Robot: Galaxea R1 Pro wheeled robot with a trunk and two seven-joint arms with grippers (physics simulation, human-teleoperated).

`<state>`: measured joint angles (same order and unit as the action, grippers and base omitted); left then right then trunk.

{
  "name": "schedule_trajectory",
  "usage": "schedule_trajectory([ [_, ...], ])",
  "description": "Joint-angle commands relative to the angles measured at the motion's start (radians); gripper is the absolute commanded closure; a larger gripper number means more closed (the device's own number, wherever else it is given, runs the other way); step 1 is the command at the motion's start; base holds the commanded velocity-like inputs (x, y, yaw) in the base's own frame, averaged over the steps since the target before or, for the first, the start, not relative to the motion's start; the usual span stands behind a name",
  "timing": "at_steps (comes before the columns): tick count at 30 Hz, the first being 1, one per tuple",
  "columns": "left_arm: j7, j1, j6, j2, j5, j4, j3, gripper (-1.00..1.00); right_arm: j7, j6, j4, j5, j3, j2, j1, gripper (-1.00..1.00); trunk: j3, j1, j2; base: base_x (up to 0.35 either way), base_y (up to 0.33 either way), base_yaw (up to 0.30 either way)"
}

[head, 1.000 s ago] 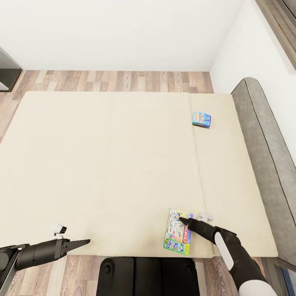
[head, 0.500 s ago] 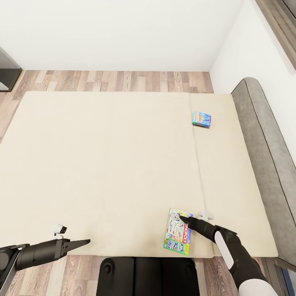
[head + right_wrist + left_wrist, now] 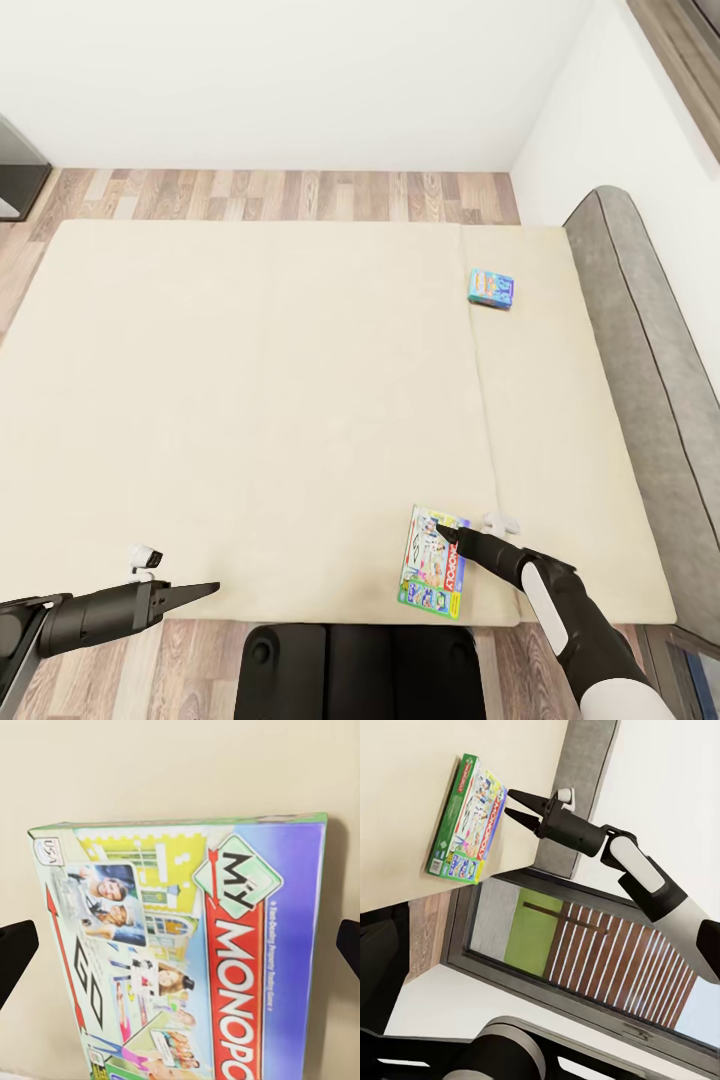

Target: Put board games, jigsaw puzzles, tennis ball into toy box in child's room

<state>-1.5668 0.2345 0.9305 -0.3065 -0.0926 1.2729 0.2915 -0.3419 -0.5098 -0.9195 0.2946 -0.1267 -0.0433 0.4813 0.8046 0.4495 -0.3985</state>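
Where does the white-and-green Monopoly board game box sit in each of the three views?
Head view: the white-and-green Monopoly board game box lies flat near the bed's near edge, right of centre.
Left wrist view: upper left, on the beige mattress.
Right wrist view: across the centre, lettering readable.
Shared landmark: the right gripper, jaws open, poised at the box; seen side-on from the left wrist, while its two dark fingertips flank the box in the right wrist view.

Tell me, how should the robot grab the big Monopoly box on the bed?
Probably by its two long edges, coming straight down from above. The Monopoly box lies flat on the bed, so only its thin sides offer a hold. The right gripper is open above it, and in the right wrist view its fingers already sit outside both long edges.
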Motion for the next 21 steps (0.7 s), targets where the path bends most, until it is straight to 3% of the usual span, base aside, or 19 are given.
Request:
schedule_trajectory([
  [1,-0.004,0.000,0.011,0.000,0.001,0.000,0.000,-1.00,-0.003,-0.007,-0.001,0.005,-0.002,0.000,0.000,-1.00,0.002,0.001,-0.002,0.000,0.000,0.000],
  [21,-0.004,0.006,0.023,-0.009,-0.006,-0.008,0.010,-1.00,-0.005,-0.010,-0.007,0.005,-0.001,-0.001,0.000,-1.00,0.014,0.001,-0.002,0.000,0.000,0.000],
])
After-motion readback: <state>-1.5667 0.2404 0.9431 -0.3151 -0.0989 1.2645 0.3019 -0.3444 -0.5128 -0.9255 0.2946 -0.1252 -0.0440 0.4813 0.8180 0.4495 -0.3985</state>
